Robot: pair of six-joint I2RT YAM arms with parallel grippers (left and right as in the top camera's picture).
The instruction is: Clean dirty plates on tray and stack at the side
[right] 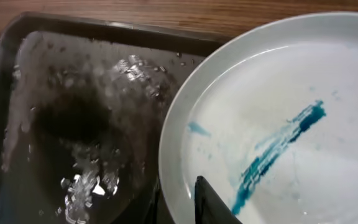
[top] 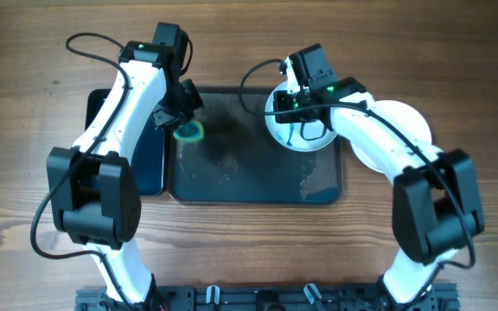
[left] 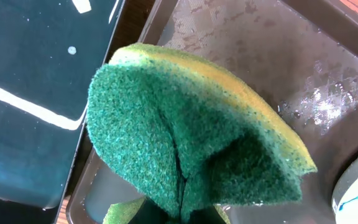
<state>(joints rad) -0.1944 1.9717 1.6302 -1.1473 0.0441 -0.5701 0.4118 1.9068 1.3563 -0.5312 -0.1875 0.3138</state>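
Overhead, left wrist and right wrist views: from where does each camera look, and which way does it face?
Overhead: above the table, facing straight down on the large dark grey-brown rectangular tray; both arms show.
Left wrist: at the tray's left edge, facing the folded green-and-yellow sponge, which hides the left end effector.
Right wrist: over the tray's right end, facing the round white plate with a blue smear; two dark fingers show.
Shared: both wrist views show the wet tray and this plate.
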